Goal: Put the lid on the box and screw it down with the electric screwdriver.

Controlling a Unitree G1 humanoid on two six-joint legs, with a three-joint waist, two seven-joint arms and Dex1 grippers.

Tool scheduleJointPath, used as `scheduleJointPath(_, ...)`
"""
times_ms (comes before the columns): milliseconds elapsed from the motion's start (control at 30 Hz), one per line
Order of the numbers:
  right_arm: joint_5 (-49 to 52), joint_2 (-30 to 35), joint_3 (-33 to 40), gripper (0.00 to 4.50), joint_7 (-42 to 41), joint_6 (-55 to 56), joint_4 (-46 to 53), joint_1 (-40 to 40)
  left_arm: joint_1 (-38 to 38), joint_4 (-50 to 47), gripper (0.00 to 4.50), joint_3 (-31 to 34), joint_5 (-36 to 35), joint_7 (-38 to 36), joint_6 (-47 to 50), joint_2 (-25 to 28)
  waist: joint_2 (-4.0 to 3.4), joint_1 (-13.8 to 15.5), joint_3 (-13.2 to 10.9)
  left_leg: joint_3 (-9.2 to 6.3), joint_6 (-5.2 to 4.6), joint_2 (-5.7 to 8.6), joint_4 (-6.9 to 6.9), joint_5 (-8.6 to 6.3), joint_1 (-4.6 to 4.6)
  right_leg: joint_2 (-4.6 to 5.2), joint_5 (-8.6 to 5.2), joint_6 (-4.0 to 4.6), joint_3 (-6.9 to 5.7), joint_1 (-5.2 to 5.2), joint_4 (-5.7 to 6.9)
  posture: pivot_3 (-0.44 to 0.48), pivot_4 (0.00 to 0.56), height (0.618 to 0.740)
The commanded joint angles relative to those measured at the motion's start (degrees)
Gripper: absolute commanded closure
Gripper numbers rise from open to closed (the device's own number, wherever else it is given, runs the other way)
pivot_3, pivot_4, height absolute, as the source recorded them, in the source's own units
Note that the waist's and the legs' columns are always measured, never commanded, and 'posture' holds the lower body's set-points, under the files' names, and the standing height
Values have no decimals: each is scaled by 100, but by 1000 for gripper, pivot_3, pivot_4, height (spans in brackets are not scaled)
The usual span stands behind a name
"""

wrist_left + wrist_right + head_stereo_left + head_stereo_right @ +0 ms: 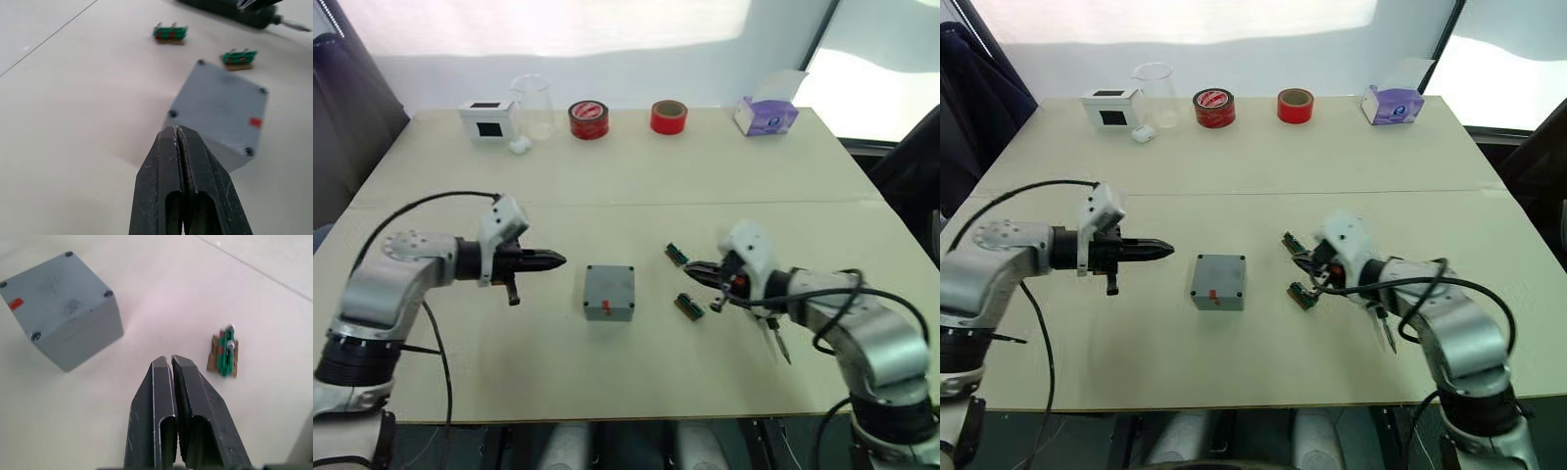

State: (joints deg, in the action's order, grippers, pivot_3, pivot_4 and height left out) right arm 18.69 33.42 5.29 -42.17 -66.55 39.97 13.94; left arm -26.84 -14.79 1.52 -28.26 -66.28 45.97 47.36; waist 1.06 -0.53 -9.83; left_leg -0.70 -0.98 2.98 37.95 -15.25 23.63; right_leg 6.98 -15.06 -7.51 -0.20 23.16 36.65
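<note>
Small grey plastic box (609, 291), lid fitted: both grippers clenched empty beside it. Long black electric screwdriver (773, 338) released, right of box; next, grasp it.

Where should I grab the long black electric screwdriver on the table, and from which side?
Probably take the long black electric screwdriver by its thick barrel, not its thin metal bit. It lies flat on the beige table by the right gripper, so come from above, fingers across the barrel, after opening the shut gripper.
</note>
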Motion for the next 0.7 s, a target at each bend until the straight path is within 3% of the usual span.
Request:
scheduleJointPath(33, 156, 130, 189, 4401, 168, 20, 268, -231, 14, -405, 4500, -65, -188, -97, 3, 156, 0, -2, 0, 0, 0, 0, 0, 0, 0, 0, 0, 0, 0, 1, 0, 0, 150, 740)
scheduleJointPath(67, 165, 94, 204, 4401, 266, 8, 257, -311, 16, -492, 4500, -140, -201, -119, -12, 168, 0, -4, 0, 0, 0, 0, 0, 0, 0, 0, 0, 0, 0, 0, -1, 0, 150, 740)
scheduleJointPath(100, 182, 66, 165, 3910, 328, 39, 246, -391, -6, -543, 4500, -226, -191, -109, -30, 150, 0, -7, 0, 0, 0, 0, -1, 0, 0, 1, 0, 0, 0, 1, -1, 0, 150, 740)
scheduleJointPath(200, 231, -15, 17, 3021, 526, 93, 240, -529, -34, -576, 4500, -486, -21, -94, -200, 180, -2, -4, 1, 0, 0, 0, -5, 0, 0, 1, 0, 1, 0, 1, -5, 0, 150, 740)
scheduleJointPath(233, 264, -30, 18, 2428, 579, 83, 255, -553, -22, -593, 4500, -501, -33, -85, -200, 192, -2, -4, 1, 0, 0, 0, -5, 0, 0, 0, 0, 1, 0, 1, -6, 0, 150, 740)
scheduleJointPath(267, 297, -29, 14, 2221, 613, 86, 280, -589, -9, -618, 4500, -506, -57, -83, -187, 208, -1, -4, 0, 0, 0, 0, -5, 0, 0, 1, 0, 1, 0, 1, -7, 0, 150, 740)
scheduleJointPath(400, 383, 15, -25, 646, 745, 94, 298, -709, 3, -693, 4500, -505, -117, -57, -140, 244, -2, 0, 0, 0, -1, -1, -6, 0, 0, 0, 0, 1, 0, -1, -12, 0, 150, 740)
scheduleJointPath(567, 414, 51, -131, 646, 845, 227, 241, -816, 16, -763, 4500, -507, -168, 16, -84, 240, -2, 5, 0, 0, -2, -1, -6, -1, 0, 1, 0, 1, -1, -5, -20, 0, 150, 740)
scheduleJointPath(700, 331, 227, -297, 1556, 838, 547, 169, -943, 48, -802, 4500, -525, -182, 85, -56, 230, -2, 3, 0, 0, -4, -1, -6, -2, 0, 1, 0, 1, -3, -7, -23, 0, 150, 740)
